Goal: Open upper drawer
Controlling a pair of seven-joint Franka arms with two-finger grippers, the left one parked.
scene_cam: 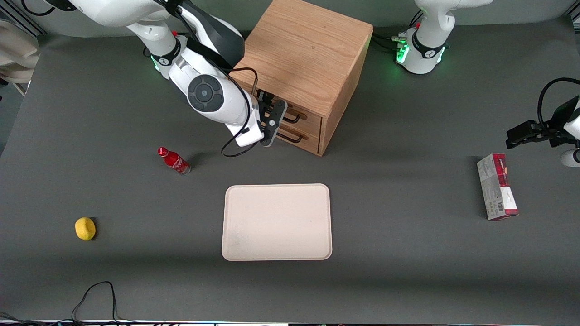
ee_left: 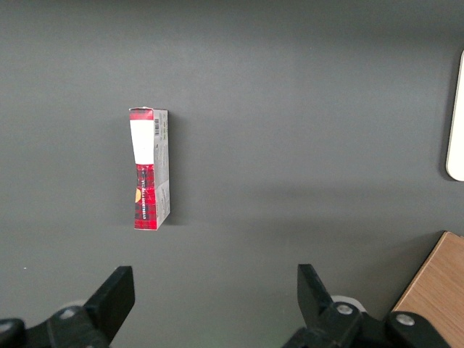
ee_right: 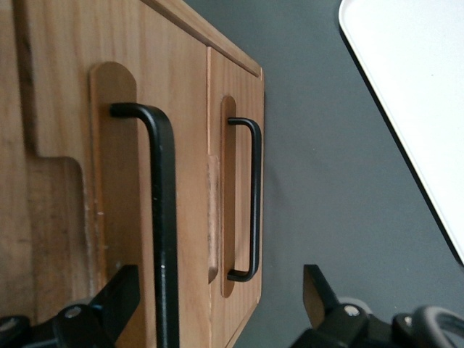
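Upper drawer (scene_cam: 302, 117) sits shut in the oak cabinet (scene_cam: 308, 54), its black handle (ee_right: 165, 225) just above the lower drawer (scene_cam: 297, 136). Right in front, the gripper (scene_cam: 272, 124) hangs with jaws wide open, holding nothing. Around six o'clock from the cabinet, a cream tray (scene_cam: 277, 222) lies on the bench (scene_cam: 408, 249).

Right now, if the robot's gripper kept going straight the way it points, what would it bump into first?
Probably the long black wire handle of the shallow light-oak upper drawer. The open gripper faces the oak cabinet's front, its fingers on either side of that handle, though the gap to it is unclear.
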